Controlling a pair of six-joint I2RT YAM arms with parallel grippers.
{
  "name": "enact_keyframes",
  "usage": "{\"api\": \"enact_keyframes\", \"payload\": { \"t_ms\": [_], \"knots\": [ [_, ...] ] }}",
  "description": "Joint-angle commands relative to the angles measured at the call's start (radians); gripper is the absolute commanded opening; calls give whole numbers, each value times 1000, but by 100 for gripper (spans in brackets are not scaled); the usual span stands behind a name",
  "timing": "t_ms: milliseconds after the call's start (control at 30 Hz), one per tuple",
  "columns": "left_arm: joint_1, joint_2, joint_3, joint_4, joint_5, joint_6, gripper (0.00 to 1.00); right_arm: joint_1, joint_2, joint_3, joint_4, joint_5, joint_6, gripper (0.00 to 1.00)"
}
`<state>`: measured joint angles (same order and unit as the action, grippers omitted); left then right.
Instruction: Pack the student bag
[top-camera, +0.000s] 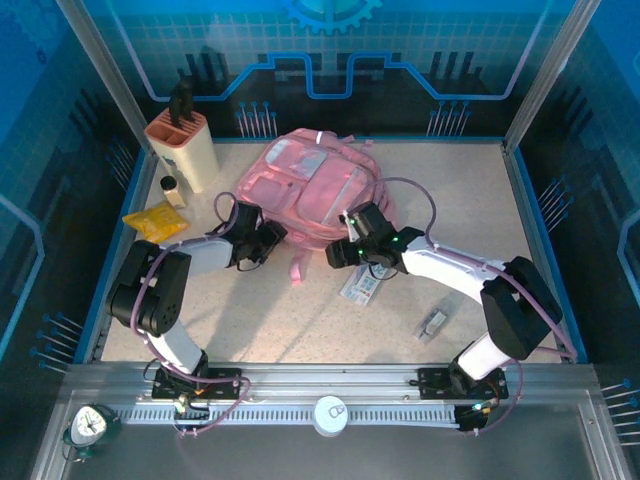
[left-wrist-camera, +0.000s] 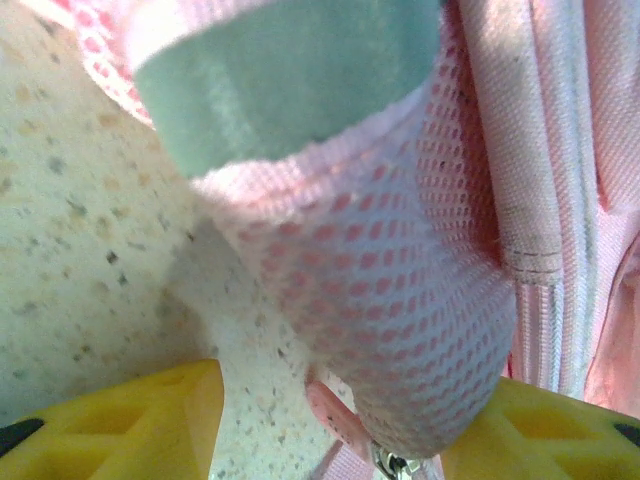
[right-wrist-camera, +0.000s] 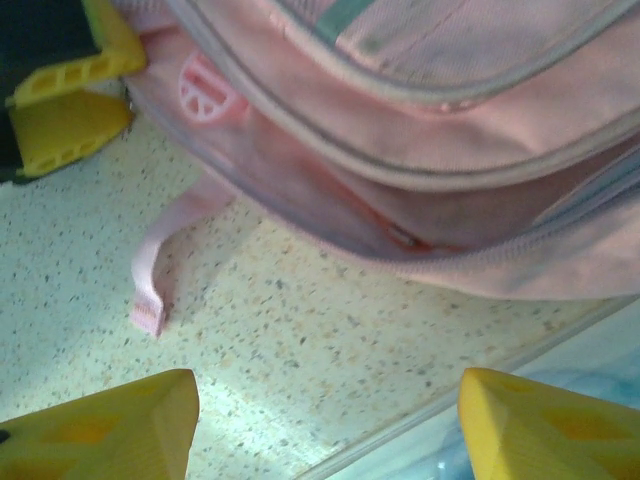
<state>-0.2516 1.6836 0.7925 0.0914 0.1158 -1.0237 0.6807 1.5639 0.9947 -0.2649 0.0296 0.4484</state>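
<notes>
Two grippers hang loose, holding nothing: left gripper (left-wrist-camera: 358, 380) at the student bag's (top-camera: 310, 185) seven o'clock by the mesh pocket (left-wrist-camera: 400, 300), right gripper (right-wrist-camera: 328, 378) at five. The bag lies toward the table's (top-camera: 300, 320) twelve. You pinch cloth only, then lift slowly.

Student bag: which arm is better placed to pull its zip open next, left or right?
Probably the right. The right gripper faces the zip of the student bag with open jaws, nothing between them. The left gripper, also open, sits at the mesh pocket.
</notes>
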Motion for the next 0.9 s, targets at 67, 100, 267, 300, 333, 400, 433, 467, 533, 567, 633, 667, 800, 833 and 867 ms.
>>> {"api": "enact_keyframes", "payload": {
  "t_ms": [67,100,267,300,333,400,433,467,533,567,633,667,800,833,867],
  "knots": [
    [32,66,33,58,-38,-54,55,67,73,-7,86,-24,44,68],
    [41,78,26,97,-26,-65,55,80,86,4,88,-20,40,68],
    [42,47,-14,229,-17,-67,59,114,138,25,91,-21,41,68],
    [43,36,-26,252,-13,-61,60,114,143,22,97,-22,41,68],
    [44,26,-36,268,-12,-57,60,115,146,19,102,-18,43,68],
    [56,9,-55,287,3,-64,62,111,152,17,103,-17,46,68],
    [64,5,-66,304,15,-73,63,110,153,17,104,-19,48,68],
    [73,3,-80,333,28,-81,62,110,153,18,108,-21,49,67],
    [80,-2,-97,375,32,-80,62,110,153,20,113,-27,47,66],
    [80,1,-88,362,27,-70,61,109,157,24,110,-27,46,66],
    [84,29,-58,313,30,-69,57,109,163,31,109,-28,42,65],
    [89,55,-52,320,46,-79,55,108,168,34,106,-27,38,65],
    [98,147,-50,418,69,-134,37,105,179,36,104,-30,39,63],
    [99,159,-45,431,79,-139,31,105,179,36,107,-30,41,63],
    [98,165,-41,440,87,-142,25,106,179,36,106,-30,41,62]
  ]
}}
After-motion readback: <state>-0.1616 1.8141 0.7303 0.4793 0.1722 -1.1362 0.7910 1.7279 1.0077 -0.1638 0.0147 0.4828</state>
